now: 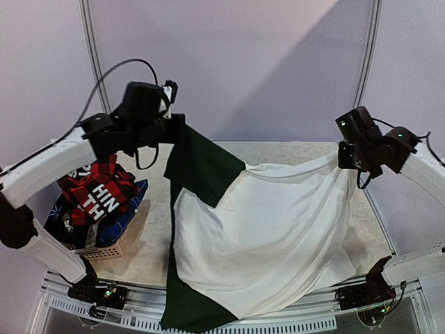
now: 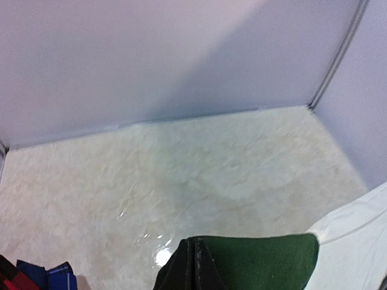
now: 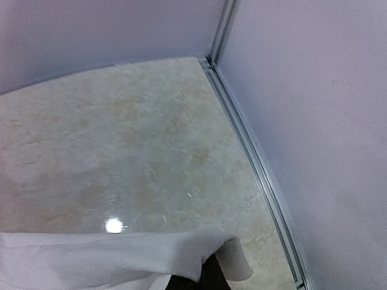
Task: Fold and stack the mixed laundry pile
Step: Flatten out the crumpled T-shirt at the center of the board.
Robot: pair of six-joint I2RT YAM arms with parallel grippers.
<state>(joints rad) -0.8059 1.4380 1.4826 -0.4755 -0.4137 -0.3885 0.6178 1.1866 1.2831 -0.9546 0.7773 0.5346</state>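
Note:
A white-and-dark-green T-shirt [image 1: 271, 229] hangs stretched between both arms above the table. My left gripper [image 1: 171, 129] is shut on its dark green part [image 2: 260, 260], and the closed black fingertips [image 2: 197, 266] show at the cloth's edge. My right gripper [image 1: 345, 161] is shut on a white corner [image 3: 91, 257], which drapes over the dark fingers [image 3: 208, 279]. The shirt's lower end sags onto the table, and a green strip [image 1: 188, 309] hangs over the near edge. The other pieces of the mixed laundry pile [image 1: 97, 195], red-black plaid with white lettering on top and blue pieces beside it, lie at the left.
A small pinkish woven basket [image 1: 108, 250] holds the pile at the table's left near corner. Pale walls enclose the marbled table [image 1: 292, 153] at the back and both sides, with a metal rail [image 3: 260, 169] along the right wall.

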